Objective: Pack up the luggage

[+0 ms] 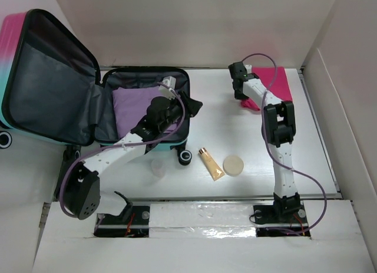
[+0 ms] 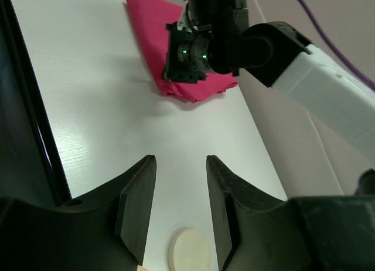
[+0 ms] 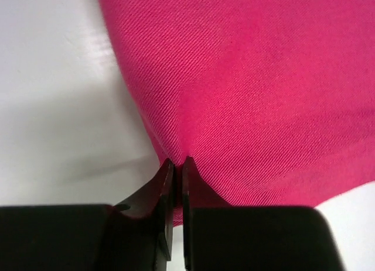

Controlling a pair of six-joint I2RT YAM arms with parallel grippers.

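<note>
The luggage [image 1: 53,90] lies open at the left, with its pink-to-teal lid raised and dark grey lining showing. A folded purple cloth [image 1: 128,105] lies in its lower half. My left gripper [image 1: 192,105] is open and empty over the case's right rim; in the left wrist view [image 2: 180,160] its jaws stand apart above bare table. My right gripper [image 1: 244,99] is shut on the near edge of a pink cloth [image 1: 275,81] at the back right. In the right wrist view [image 3: 177,163] the fingers pinch a fold of the pink cloth [image 3: 263,95].
A cream tube [image 1: 211,164], a round beige disc [image 1: 233,165] and a small clear cup [image 1: 158,168] lie on the white table [image 1: 224,125] in front of the case. The disc also shows in the left wrist view [image 2: 188,253]. White walls close in the back and right.
</note>
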